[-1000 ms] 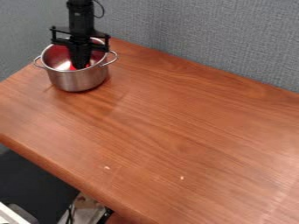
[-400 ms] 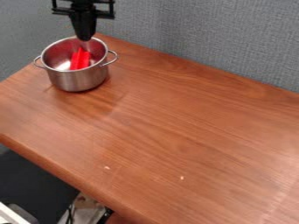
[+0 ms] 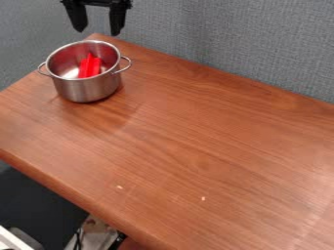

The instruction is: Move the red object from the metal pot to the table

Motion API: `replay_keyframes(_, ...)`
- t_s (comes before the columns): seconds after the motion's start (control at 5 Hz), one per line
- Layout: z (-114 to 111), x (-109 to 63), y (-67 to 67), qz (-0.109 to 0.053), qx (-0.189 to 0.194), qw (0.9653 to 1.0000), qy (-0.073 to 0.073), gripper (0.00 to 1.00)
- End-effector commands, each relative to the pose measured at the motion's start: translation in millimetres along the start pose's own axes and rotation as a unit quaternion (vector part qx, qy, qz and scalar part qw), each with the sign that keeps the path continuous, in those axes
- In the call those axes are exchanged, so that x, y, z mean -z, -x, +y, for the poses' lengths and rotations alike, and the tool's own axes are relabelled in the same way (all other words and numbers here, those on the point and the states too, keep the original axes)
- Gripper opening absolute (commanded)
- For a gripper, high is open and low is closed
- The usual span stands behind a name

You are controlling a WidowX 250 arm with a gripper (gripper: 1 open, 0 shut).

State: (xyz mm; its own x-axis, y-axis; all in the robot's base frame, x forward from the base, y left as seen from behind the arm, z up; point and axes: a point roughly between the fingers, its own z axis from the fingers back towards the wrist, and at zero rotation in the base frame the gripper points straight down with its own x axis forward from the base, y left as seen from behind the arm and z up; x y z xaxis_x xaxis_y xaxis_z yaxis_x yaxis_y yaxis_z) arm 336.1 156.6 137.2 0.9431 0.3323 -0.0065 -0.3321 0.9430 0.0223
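Grasp step not done: red object [image 3: 88, 66] lies inside the pot [image 3: 86, 72], none of it on the tabletop [image 3: 196, 137]. Pincer [image 3: 97, 17] hangs above the pot, jaws wide, empty. Next: come back down, clamp the bar, lift out. Versus earlier: pincer was down in the pot, shut; now raised, opened, bar left behind.

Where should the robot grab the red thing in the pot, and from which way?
Probably by its upper end, coming straight down from above. The red bar lies inside the metal pot, whose straight walls block any sideways approach. The open gripper hangs above the pot, fingers pointing down.
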Motion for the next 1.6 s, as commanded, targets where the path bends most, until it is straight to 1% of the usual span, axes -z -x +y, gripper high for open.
replay_keyframes(0.0,5.3,-13.1,-0.9,-0.024,-0.001,0.9996,-0.014,1.0)
replay_keyframes(0.4,15.5,7.1,-2.7,-0.005,-0.007,0.9995,-0.031,1.0)
replay_keyframes(0.8,27.0,26.3,-4.2,0.008,-0.009,0.9984,-0.055,1.0)
replay_keyframes(1.0,31.6,36.5,-4.0,0.014,-0.01,0.9977,-0.066,1.0)
replay_keyframes(1.4,37.0,55.6,-5.9,0.023,-0.024,0.9962,-0.08,1.0)
